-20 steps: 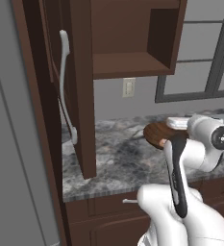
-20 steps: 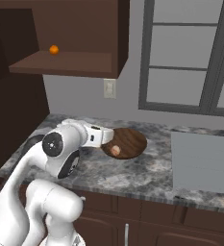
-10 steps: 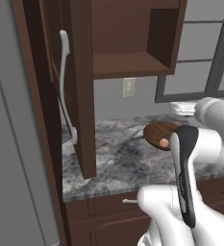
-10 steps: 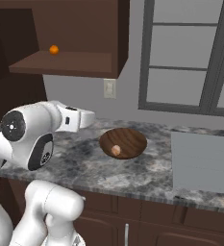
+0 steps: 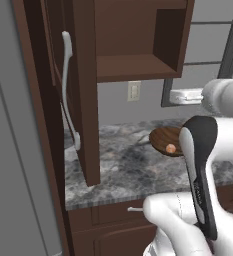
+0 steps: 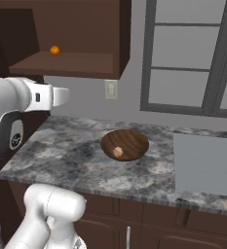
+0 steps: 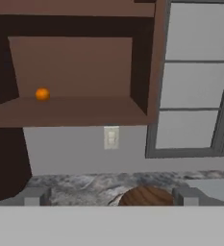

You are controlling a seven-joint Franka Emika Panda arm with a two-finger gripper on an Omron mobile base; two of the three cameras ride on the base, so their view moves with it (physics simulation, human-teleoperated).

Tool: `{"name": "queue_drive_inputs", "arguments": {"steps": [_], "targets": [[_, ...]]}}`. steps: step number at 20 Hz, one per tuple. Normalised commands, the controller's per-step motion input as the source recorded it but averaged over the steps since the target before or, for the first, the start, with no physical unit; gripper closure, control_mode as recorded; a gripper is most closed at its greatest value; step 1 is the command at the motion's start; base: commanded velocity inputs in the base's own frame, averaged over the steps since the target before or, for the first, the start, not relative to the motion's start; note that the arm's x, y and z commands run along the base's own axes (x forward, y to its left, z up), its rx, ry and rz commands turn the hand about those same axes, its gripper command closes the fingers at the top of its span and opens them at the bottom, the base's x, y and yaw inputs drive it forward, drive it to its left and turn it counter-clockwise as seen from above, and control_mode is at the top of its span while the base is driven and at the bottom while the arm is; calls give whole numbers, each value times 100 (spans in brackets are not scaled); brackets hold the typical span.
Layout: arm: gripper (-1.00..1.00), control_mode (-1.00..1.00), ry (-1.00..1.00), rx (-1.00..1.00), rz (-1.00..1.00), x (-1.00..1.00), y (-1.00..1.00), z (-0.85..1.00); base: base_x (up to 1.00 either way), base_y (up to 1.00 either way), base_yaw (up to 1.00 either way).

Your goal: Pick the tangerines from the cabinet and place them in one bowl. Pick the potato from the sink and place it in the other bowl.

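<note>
The tall dark reddish-brown wooden wall cabinet [image 6: 71, 44] hangs open above the left end of the grey-and-white marbled stone worktop [image 6: 66, 155], its door [image 5: 85, 95] swung out towards the worktop's front edge with a long pale curved handle [image 5: 68, 90] on its face. Behind the worktop a large grey-framed window [image 6: 193, 58] fills the wall to the right of the cabinet, and a small cream wall switch plate [image 6: 111, 89] sits between the two. At the right end of the worktop a flat grey sink [image 6: 207, 163] is recessed into the surface (its inside cannot be made out). A round dark-brown wooden bowl [image 6: 134, 138] stands near the middle of the worktop, closer to the back edge than the front, and a small rounded tan potato [image 6: 117, 152] lies inside it against the near wall. One small round orange tangerine [image 6: 54, 50] rests on the cabinet's inner shelf, towards its left back corner, well apart from everything else. In the hand view the two-finger gripper [image 7: 111, 196] is raised above the worktop, level with the switch plate and facing the open cabinet; its grey fingertips [image 7: 34, 197] stand wide apart with nothing between them.
</note>
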Motion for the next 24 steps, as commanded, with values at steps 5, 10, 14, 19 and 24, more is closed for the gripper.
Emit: {"name": "queue_drive_inputs", "arguments": {"steps": [5,10,14,19,24], "targets": [[-100,-100,7,0,30,0,59,46,0,0,0],[-100,-100,6,0,25,1,60,24,0,0,0],[-100,-100,0,-10,1,18,35,0,0,0,0],[-100,-100,0,-9,0,48,20,0,0,0,0],[-100,-100,0,-5,0,57,20,0,0,0,0]]}}
